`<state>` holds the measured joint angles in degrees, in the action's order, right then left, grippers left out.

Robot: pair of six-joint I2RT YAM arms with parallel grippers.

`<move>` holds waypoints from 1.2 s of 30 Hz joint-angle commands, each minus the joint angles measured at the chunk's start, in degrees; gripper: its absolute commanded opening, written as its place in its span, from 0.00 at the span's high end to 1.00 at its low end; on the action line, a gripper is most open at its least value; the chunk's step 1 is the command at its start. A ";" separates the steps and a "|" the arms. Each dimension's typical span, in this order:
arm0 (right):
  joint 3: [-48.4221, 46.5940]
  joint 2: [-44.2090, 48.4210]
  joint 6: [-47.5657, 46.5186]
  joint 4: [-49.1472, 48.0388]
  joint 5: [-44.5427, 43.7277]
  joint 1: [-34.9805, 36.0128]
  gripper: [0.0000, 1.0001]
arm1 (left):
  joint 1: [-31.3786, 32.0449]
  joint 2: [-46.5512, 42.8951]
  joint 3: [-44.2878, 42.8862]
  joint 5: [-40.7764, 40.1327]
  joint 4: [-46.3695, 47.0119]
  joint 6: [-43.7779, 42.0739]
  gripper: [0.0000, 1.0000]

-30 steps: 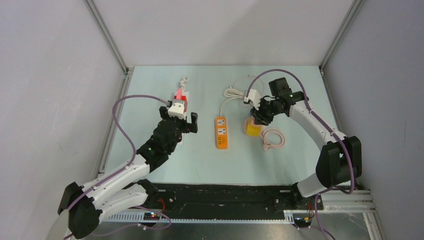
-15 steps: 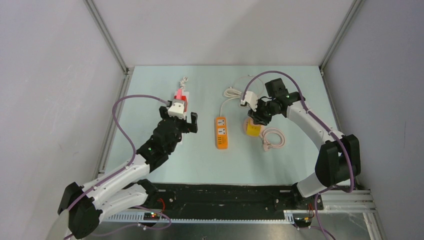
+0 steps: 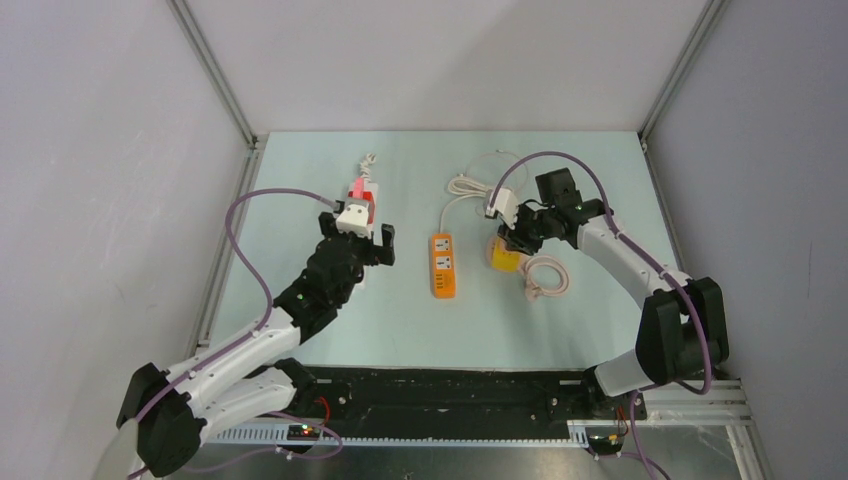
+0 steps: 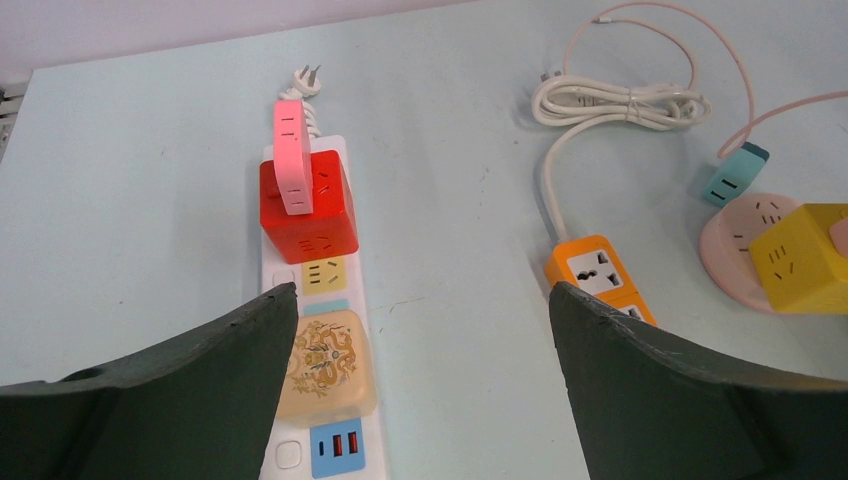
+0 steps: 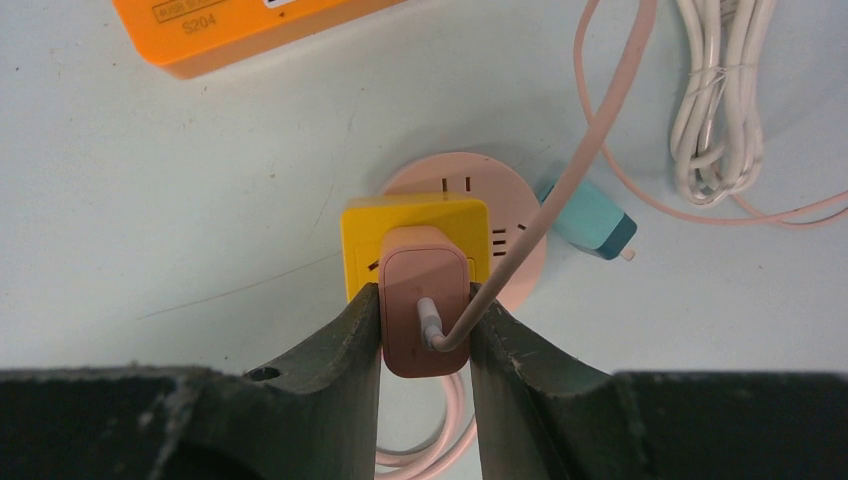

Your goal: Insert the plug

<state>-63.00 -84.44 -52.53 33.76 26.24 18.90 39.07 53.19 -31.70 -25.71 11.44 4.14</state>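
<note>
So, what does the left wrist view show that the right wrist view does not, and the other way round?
Only the left wrist view: the white power strip carrying a red cube adapter with a pink adapter on it, seen between the fingers of the open left gripper.

Only the right wrist view: the right gripper shut on the pink charger, held at the yellow cube adapter.

Both: the orange power strip, the round pink socket, the teal plug and the bundled white cable.
</note>
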 commanded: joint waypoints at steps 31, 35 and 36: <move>-3.05 18.81 53.86 -25.12 -19.82 -10.82 0.01 | -1.64 -0.38 -0.59 2.52 2.74 0.07 0.02; -4.59 16.41 63.63 -23.70 -19.95 -15.01 0.01 | -1.77 -0.02 -0.89 2.81 2.91 0.20 0.02; -5.16 14.28 65.83 -22.53 -19.33 -15.28 0.01 | -1.80 0.27 -1.03 2.96 2.94 0.24 0.02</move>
<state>-64.84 -66.85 -1.69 10.87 9.28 5.54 37.71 53.71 -31.64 -22.31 11.49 4.12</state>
